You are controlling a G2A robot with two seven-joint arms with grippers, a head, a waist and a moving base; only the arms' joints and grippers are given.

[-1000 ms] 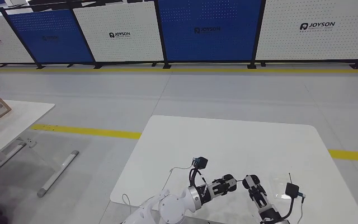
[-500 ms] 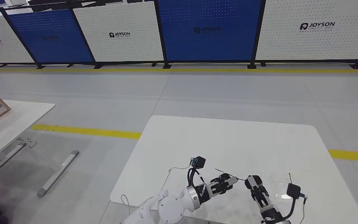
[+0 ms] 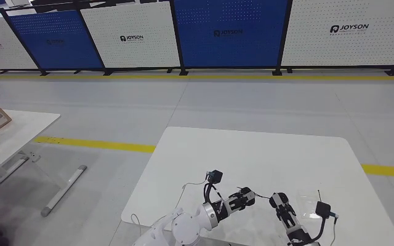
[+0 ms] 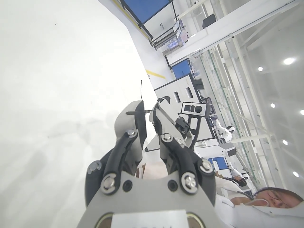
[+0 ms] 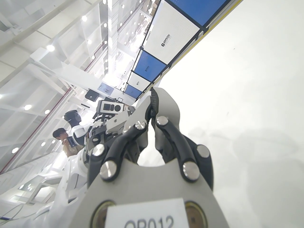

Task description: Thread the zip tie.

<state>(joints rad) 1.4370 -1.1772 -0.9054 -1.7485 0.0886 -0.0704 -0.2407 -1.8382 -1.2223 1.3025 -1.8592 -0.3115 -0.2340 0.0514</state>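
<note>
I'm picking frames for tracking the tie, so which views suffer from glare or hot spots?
Left wrist view: glare washes out the white tabletop, though the thin black zip tie stands dark against it beyond the left tool. Right wrist view: ceiling lamps bloom into white patches, and the tabletop past the right tool looks almost featureless. Top view: even light, just a small glint on the clear plastic tray at right.

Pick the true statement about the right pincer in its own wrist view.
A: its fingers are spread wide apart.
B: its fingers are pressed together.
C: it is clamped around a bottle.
B: the right pincer shows its two fingers meeting along their inner edges, with no gap between them.
</note>
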